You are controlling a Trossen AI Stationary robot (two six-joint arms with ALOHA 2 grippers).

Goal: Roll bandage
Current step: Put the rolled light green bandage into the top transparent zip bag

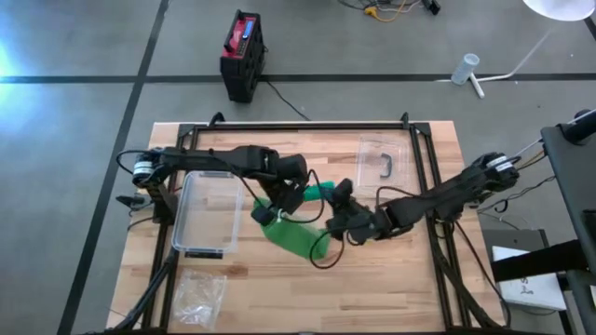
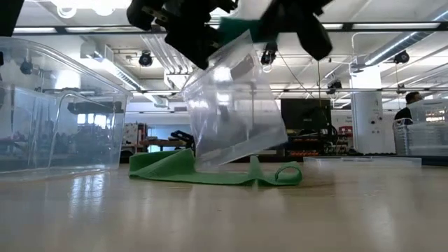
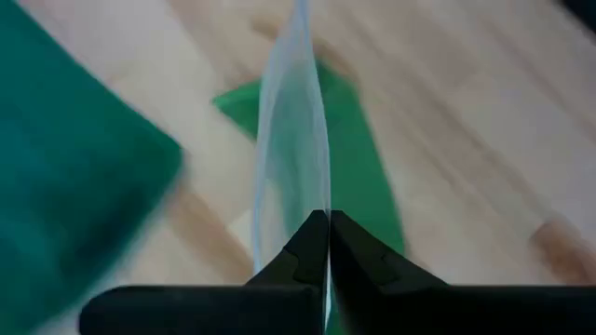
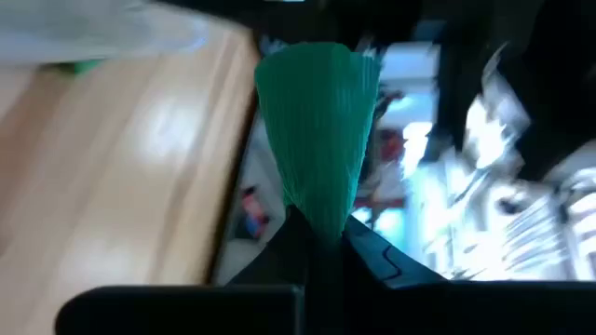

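Both arms were bunched up over the middle of the wooden table (image 1: 410, 279). The left gripper (image 3: 328, 223) had its fingers pinched flat on the edge of a clear plastic bag (image 2: 234, 105), which hung down from it, tilted, with its lower edge just over the table in the low view. No gap showed between those fingers in the left wrist view, only the thin plastic sheet coming up out of them.

The right gripper (image 4: 321, 233) was clamped tight on one end of the green bandage (image 4: 318, 130), and that end fanned out past its fingertips. From above, a separate, lighter green heap lay loose on the wood, just below and between the two grippers. In the low view that heap (image 2: 210, 170) lay flat on the tabletop right under the hanging bag, with a small loop at one end.

Off to the left arm's side sat a clear plastic bin (image 1: 207, 212), and a crumpled clear wrapper (image 1: 200, 293) lay near the front corner. A clear lid (image 1: 384, 163) with a dark handle rested toward the back.
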